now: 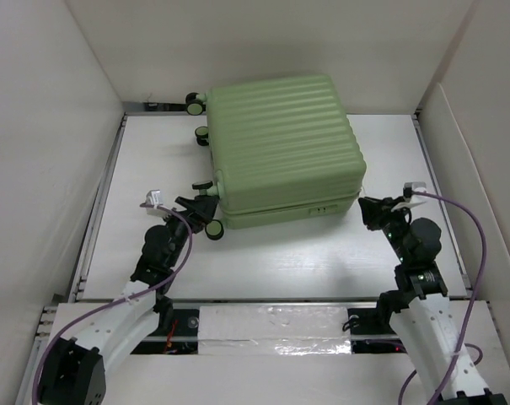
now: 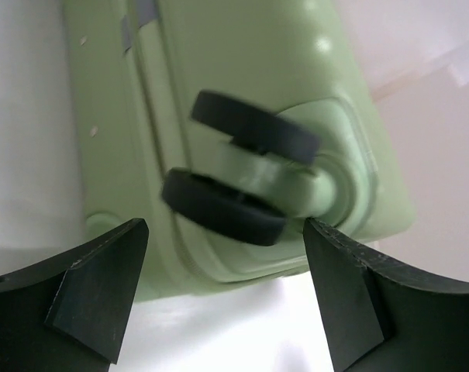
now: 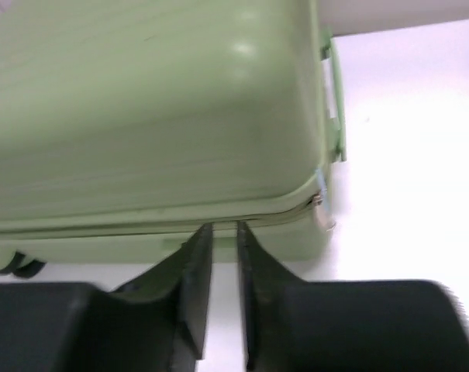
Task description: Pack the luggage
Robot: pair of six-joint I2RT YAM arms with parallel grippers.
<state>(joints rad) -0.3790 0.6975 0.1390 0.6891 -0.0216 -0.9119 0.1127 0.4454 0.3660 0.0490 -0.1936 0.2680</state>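
The luggage (image 1: 284,148) is lying shut on the bench (image 1: 280,261), so I am guessing packing is nearly done. My left tool (image 1: 197,201) is gaping by a wheel (image 2: 222,208) at its 7 o'clock. My right tool (image 3: 224,232), at 4 o'clock, is clenched on nothing.

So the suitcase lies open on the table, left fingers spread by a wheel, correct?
No: the suitcase is closed, as the top view shows. It does lie on the table, left fingers spread by a wheel.
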